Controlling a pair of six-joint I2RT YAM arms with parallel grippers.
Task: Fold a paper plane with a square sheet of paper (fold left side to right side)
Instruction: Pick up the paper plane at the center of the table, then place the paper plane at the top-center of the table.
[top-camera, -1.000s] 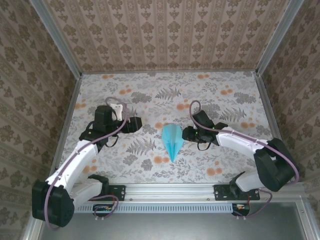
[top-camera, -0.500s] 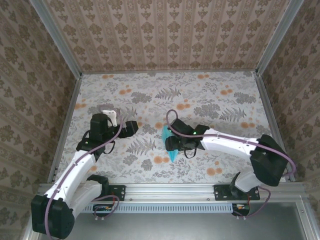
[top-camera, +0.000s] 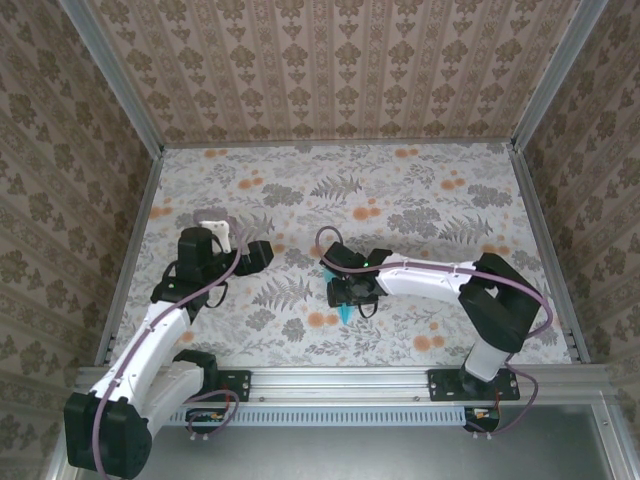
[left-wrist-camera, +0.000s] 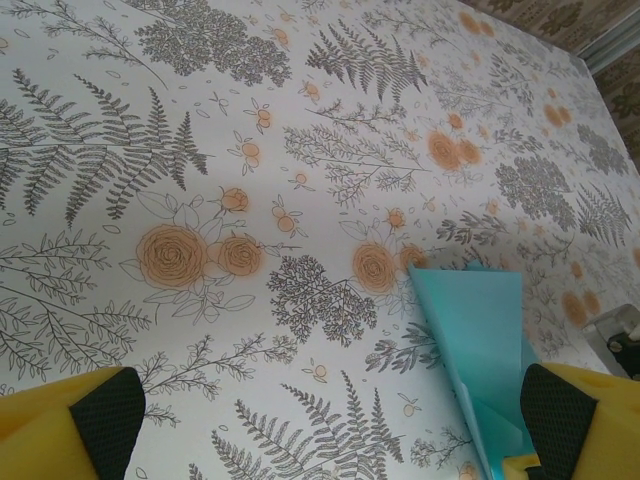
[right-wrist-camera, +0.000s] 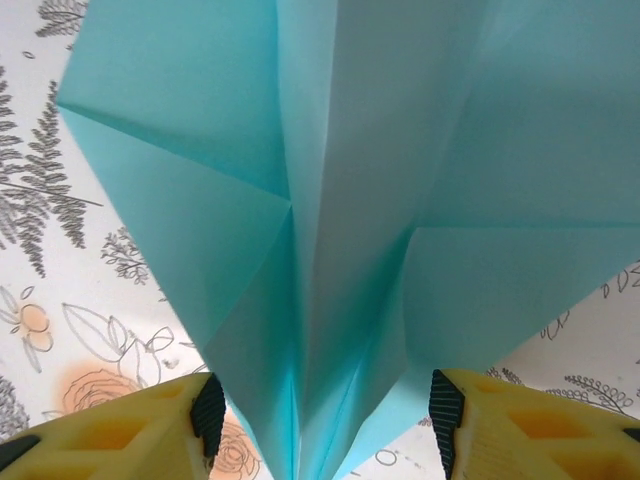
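Observation:
The square sheet of paper is folded into a light cyan paper plane (top-camera: 345, 311), a creased dart lying mid-table with its point toward the near edge. My right gripper (top-camera: 347, 290) hovers right over it and hides most of it. In the right wrist view the plane (right-wrist-camera: 340, 200) has its narrow end between my right gripper's (right-wrist-camera: 328, 415) fingers, which are open and straddle it. My left gripper (top-camera: 264, 253) is open to the left of the plane, with a gap between them. In the left wrist view the plane (left-wrist-camera: 478, 335) lies by the right fingertip (left-wrist-camera: 560, 420).
A floral cloth (top-camera: 300, 190) covers the table. Metal rails run along the near edge (top-camera: 340, 380) and both sides, with patterned walls (top-camera: 340, 70) behind. The right arm (top-camera: 440, 275) stretches across the table's right half.
My right arm has swung left, from beside the plane to directly over it, its fingers now either side of the paper. My left arm drew back slightly to the left.

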